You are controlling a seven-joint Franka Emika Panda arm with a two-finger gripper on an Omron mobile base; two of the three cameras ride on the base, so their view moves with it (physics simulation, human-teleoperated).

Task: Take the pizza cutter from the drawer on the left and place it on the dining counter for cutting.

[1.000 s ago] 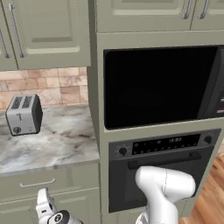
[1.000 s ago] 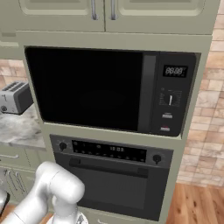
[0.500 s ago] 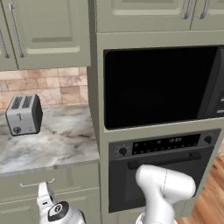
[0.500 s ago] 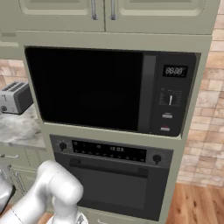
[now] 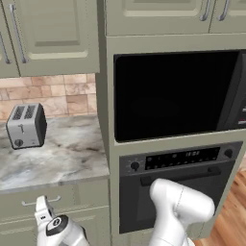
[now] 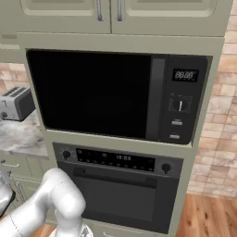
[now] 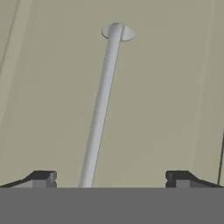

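Close to the olive-beige drawer (image 5: 48, 202), the gripper (image 7: 109, 177) stands with its two dark finger tips spread wide apart and nothing between them except the silver bar handle (image 7: 101, 105), which runs up the hand view from between the tips to its round mount. In the left base view the hand sits low, just in front of the drawer front beneath the small marble top carrying the toaster (image 5: 26, 126). The pizza cutter cannot be located; it is judged to lie inside the shut drawer. Risks from this pose: the bar lies nearer the left tip than the right, so a closing motion could push it off-centre or let it slip during the pull; a pull not square to the front could bind the drawer. Whether the tips already reach past the bar is hard to tell, since their lower parts are cut off. The dining counter is out of frame, and the wall oven (image 6: 115, 185) and microwave (image 6: 115, 92) stand to the right.
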